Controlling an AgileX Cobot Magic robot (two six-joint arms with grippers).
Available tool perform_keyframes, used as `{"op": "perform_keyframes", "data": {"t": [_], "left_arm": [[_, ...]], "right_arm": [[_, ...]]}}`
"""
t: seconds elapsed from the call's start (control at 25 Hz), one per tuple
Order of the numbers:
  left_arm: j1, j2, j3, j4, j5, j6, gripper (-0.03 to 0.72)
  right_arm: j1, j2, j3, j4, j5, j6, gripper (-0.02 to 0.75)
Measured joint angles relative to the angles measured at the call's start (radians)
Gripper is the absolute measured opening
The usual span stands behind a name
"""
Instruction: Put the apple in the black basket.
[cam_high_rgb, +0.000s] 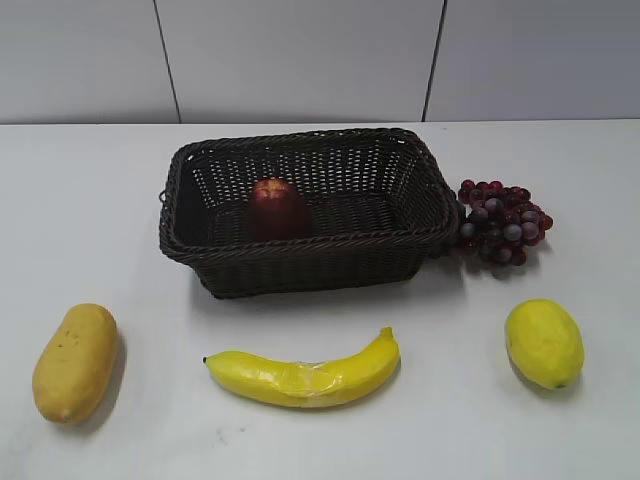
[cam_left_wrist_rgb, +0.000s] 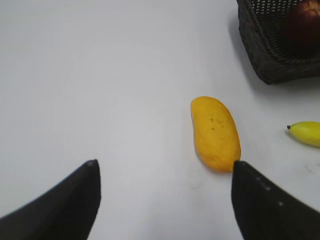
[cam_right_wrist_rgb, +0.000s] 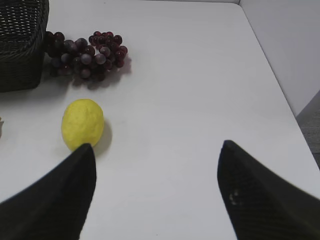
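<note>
The dark red apple (cam_high_rgb: 277, 207) lies inside the black basket (cam_high_rgb: 300, 250), towards its left side, at the middle back of the table. In the left wrist view the apple (cam_left_wrist_rgb: 303, 27) shows in the basket (cam_left_wrist_rgb: 265, 55) at the top right. My left gripper (cam_left_wrist_rgb: 163, 172) is open and empty above bare table, with a mango just past its right finger. My right gripper (cam_right_wrist_rgb: 156, 155) is open and empty above bare table. A corner of the basket (cam_right_wrist_rgb: 20, 45) shows at the top left of the right wrist view. Neither gripper shows in the exterior view.
An orange-yellow mango (cam_high_rgb: 75, 362) lies front left, a banana (cam_high_rgb: 305, 375) front middle, a lemon (cam_high_rgb: 544, 343) front right. A cluster of dark grapes (cam_high_rgb: 500, 222) lies against the basket's right side. The table's right edge (cam_right_wrist_rgb: 280, 95) shows in the right wrist view.
</note>
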Motion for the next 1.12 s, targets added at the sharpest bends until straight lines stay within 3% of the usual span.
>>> {"op": "perform_keyframes", "data": {"t": [0.2, 0.44, 1.12], "left_arm": [[0.0, -0.227, 0.162, 0.001, -0.002, -0.004, 0.596], [0.0, -0.375, 0.256, 0.003, -0.006, -0.004, 0.591], [0.0, -0.393, 0.265, -0.005, -0.017, -0.004, 0.589]], "right_arm": [[0.0, 0.0, 0.0, 0.0, 0.0, 0.0, 0.571], [0.0, 0.0, 0.0, 0.0, 0.0, 0.0, 0.571], [0.0, 0.0, 0.0, 0.0, 0.0, 0.0, 0.571]]}}
